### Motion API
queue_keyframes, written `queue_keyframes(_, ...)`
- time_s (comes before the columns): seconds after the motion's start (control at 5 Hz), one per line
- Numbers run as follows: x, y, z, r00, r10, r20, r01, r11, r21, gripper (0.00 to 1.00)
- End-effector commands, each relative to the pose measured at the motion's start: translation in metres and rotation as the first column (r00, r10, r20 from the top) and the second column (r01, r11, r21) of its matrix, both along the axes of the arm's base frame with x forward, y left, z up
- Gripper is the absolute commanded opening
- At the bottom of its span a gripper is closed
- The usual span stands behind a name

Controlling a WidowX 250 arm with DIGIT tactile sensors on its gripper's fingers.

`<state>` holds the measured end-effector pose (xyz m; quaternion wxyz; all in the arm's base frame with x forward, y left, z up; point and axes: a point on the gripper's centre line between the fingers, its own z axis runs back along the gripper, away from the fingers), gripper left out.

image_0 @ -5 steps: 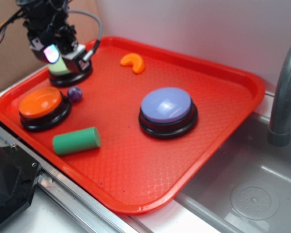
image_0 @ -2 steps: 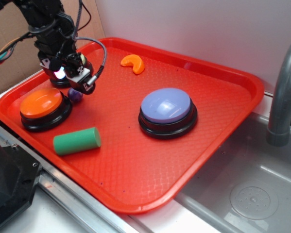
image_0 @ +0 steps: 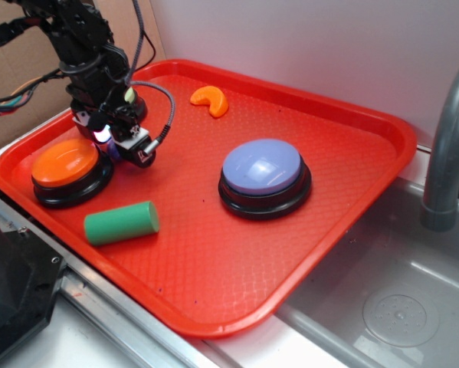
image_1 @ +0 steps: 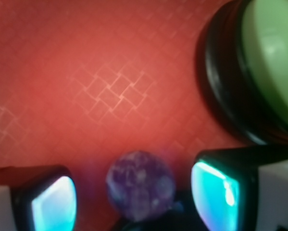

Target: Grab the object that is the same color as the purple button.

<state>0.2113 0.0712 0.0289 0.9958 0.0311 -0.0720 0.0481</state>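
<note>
Exterior view: the gripper (image_0: 114, 146) is low over the left part of the red tray (image_0: 367, 123), just beside the orange-domed button (image_0: 64, 162) and in front of the green-domed button (image_0: 131, 98), which is mostly hidden by the arm. The purple ball is concealed beneath the gripper body in this view. The purple button (image_0: 262, 168) sits near the tray centre, well apart from the gripper. A green cylinder (image_0: 122, 222) lies near the front edge; an orange wedge (image_0: 211, 100) lies at the back.

Wrist view: the jaws stand apart, one fingertip (image_1: 50, 197) on each side. The purple ball (image_1: 140, 185) rests on the tray between them, touching neither. The green-domed button occupies the upper right corner.
</note>
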Motion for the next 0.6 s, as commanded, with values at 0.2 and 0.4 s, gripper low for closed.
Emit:
queue_keyframes(0.2, -0.008, 0.013, -0.003, 0.998, 0.067, -0.003, -0.067, 0.998, -0.021, 0.00)
queue_keyframes(0.4, -0.002, 0.007, 0.021, 0.994, 0.107, 0.013, -0.107, 0.994, -0.004, 0.00)
